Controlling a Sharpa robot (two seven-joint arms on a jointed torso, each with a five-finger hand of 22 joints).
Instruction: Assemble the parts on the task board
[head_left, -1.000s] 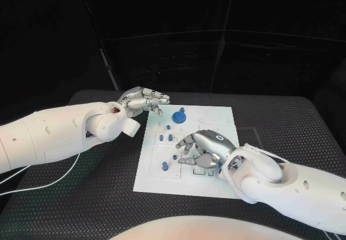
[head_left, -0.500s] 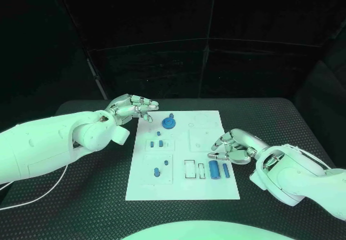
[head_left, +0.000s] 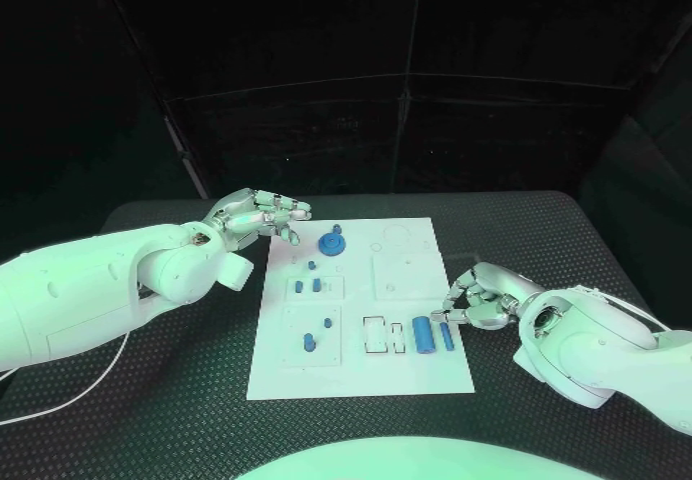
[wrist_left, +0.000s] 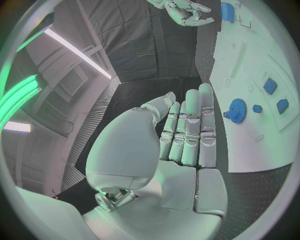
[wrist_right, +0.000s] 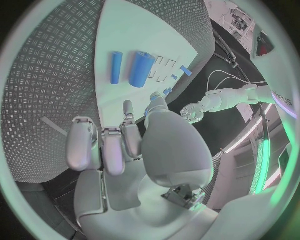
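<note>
Task board (head_left: 361, 375): white plate, flat on the black table (head_left: 130, 400), long edge running away from the robot. Nearest items, toward the board's near right: thick blue cylinder (head_left: 424, 335) lying on its side, with a thin blue rod (head_left: 447, 336) just beside it on the right and two open rectangular slots to its left. Both look light, rigid and smooth, likely to roll or slip; best pinched across the middle of the barrel, from either side. Right hand (head_left: 476, 297): at the board's right edge, just beside the rod, fingers curled inward, empty as far as can be seen. Near left of board: small blue peg (head_left: 312, 345), with a smaller one (head_left: 327, 323) beyond it. Mid-board, left: two short blue blocks (head_left: 309, 285) standing close together in a recess, and a tiny blue piece (head_left: 312, 266) beyond. Far end: blue gear (head_left: 335, 245) with a small blue piece just beyond it; stiff, toothed rim, best taken across the rim. Left hand (head_left: 260, 213): off the board's far left corner, near the gear but apart from it, fingers loosely extended together, holding nothing.
</note>
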